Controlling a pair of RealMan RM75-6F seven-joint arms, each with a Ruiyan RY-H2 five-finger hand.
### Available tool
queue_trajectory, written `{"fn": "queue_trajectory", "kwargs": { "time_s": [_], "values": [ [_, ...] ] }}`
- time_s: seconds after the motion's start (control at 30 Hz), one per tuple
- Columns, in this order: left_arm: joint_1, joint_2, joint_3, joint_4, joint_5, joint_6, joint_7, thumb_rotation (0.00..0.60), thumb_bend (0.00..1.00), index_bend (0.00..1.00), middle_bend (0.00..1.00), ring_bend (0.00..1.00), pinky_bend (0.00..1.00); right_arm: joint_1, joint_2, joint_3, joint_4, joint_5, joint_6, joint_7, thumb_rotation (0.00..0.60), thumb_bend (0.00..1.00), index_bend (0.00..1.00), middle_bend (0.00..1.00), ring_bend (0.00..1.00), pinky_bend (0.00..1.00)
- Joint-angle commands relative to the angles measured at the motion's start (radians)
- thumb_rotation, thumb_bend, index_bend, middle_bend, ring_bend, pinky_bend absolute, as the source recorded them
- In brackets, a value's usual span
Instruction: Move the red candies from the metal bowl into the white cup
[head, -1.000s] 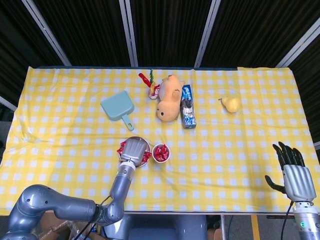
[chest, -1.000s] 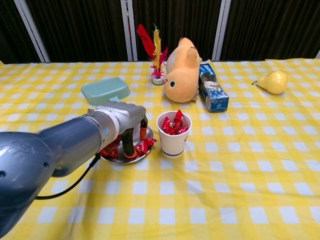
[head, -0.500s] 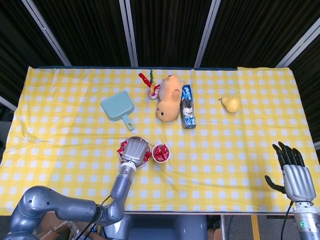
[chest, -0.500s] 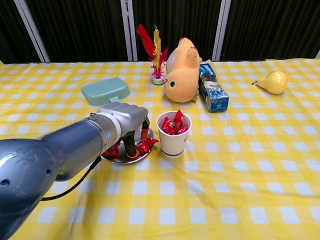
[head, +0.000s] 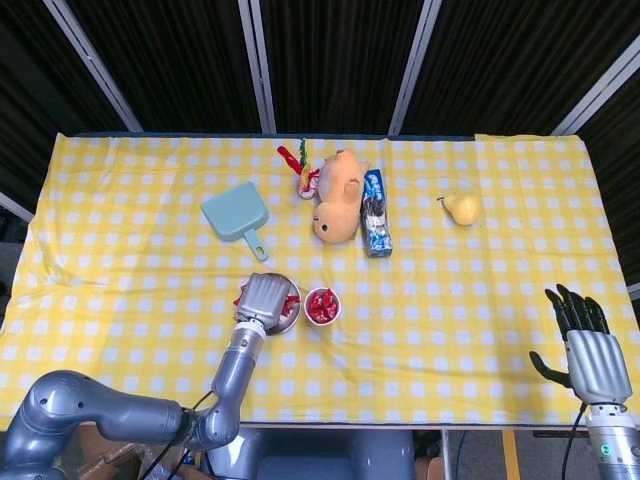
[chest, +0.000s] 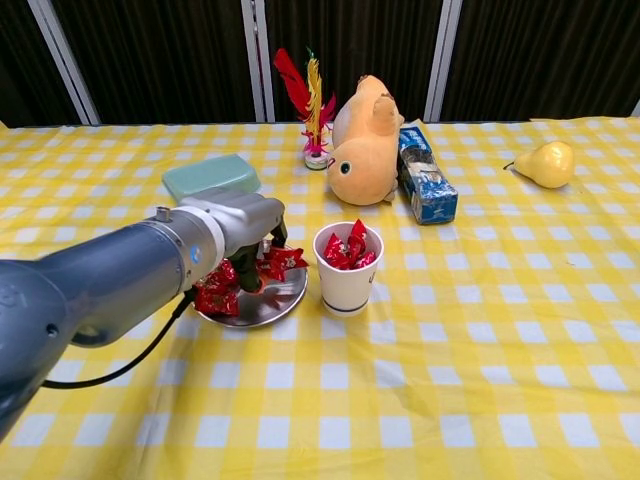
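Your right hand (head: 590, 352) sits idle at the near right edge of the tabletop (head: 480, 300), fingers apart and holding nothing. Your left hand (chest: 240, 232) has come up off the metal bowl (chest: 262, 303): half a second ago its fingers (chest: 270, 258) reached down among the contents, and now they are raised above the rim with a red candy (chest: 281, 262) pinched at their tips. Judged from that, the pick has succeeded and the carry is the step in hand. More red candies (chest: 216, 297) remain in the bowl on its left side, partly hidden by the hand, so the task is unfinished. The white cup (chest: 347, 270) stands just beside the bowl to its right, upright and already holding several red candies heaped near the rim; expect a short sideways move and a release low over the opening, or the piece may roll off the pile. Farther back lie the teal dustpan (head: 236, 214), feather shuttlecock (chest: 311, 106), yellow plush toy (chest: 364, 145), blue packet (chest: 425, 186) and pear (chest: 545, 163), all well apart from the work.
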Motion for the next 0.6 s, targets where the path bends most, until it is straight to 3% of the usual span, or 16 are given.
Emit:
{"fn": "queue_trajectory", "kwargs": {
  "time_s": [0.03, 0.33, 0.6],
  "values": [
    [0.029, 0.077, 0.001, -0.078, 0.019, 0.027, -0.009, 0.600, 0.48, 0.52, 0.99, 1.00, 1.00, 0.000, 0.000, 0.000, -0.001, 0.000, 0.000, -0.001, 0.600, 0.34, 0.00, 0.00, 0.00, 0.00],
    [0.036, 0.220, -0.014, -0.247, 0.051, 0.041, 0.006, 0.600, 0.48, 0.52, 0.99, 1.00, 1.00, 0.000, -0.002, 0.000, -0.003, 0.001, 0.001, -0.008, 0.600, 0.34, 0.00, 0.00, 0.00, 0.00],
    [-0.001, 0.232, -0.042, -0.298, 0.052, 0.036, 0.017, 0.600, 0.48, 0.52, 0.99, 1.00, 1.00, 0.000, -0.004, -0.001, -0.004, 0.000, 0.001, -0.010, 0.600, 0.34, 0.00, 0.00, 0.00, 0.00]
  ]
}}
